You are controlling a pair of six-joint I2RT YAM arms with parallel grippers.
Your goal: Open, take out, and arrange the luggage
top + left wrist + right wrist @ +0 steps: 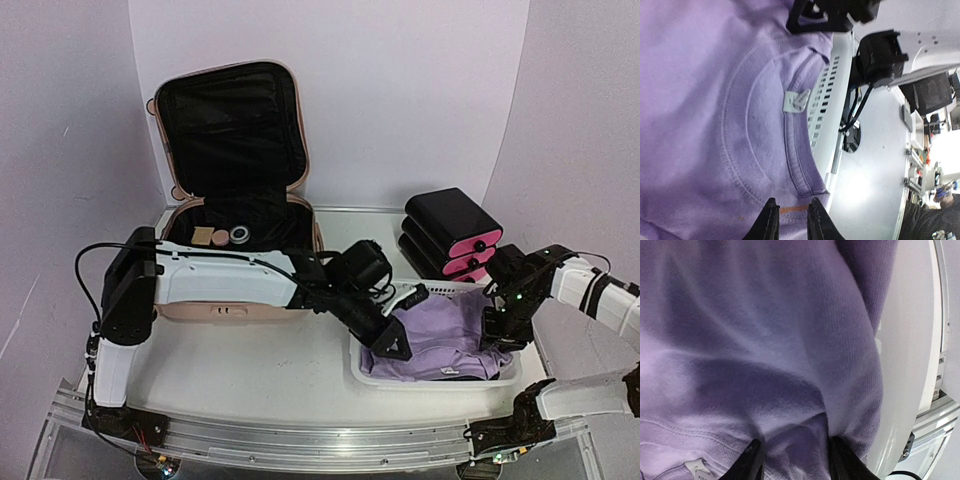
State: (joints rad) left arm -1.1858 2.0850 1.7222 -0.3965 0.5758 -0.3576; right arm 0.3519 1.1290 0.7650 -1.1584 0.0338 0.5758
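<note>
- The pale pink hard-shell suitcase (232,130) sits at the back left of the tabletop (290,370). Its lid is propped upright with the black lining showing, and a few small round bits (240,235) lie in its lower half. The opening part looks done to me.
- The step in hand, as I read it, is settling the lilac cotton T-shirt (450,330) into the white perforated plastic basket (440,382). The basket is at the front right, just in front of the black-and-pink stacked drawer box (452,232).
- To do it well, I'd want both arms to ease down together so the cloth lands flat inside the walls.
- The neckline and its small white label (795,100) shouldn't end up tucked under. From the left wrist view the collar seems to lap onto the slotted wall, so that edge wants drawing inward before letting go.
- The left arm lies stretched across in front of the suitcase, wrist angled down at the basket's left end.
- The left pincer (392,348) has its fingers close together, with a narrow gap right at the shirt's collar edge. Whether any cloth is actually nipped I cannot tell.
- The right arm folds in from the right side, its forearm dipping steeply to the basket's right end.
- The right pincer (500,335) is part open around a bunched fold of the shirt, and the cloth bulges between its fingers in its own wrist view.
</note>
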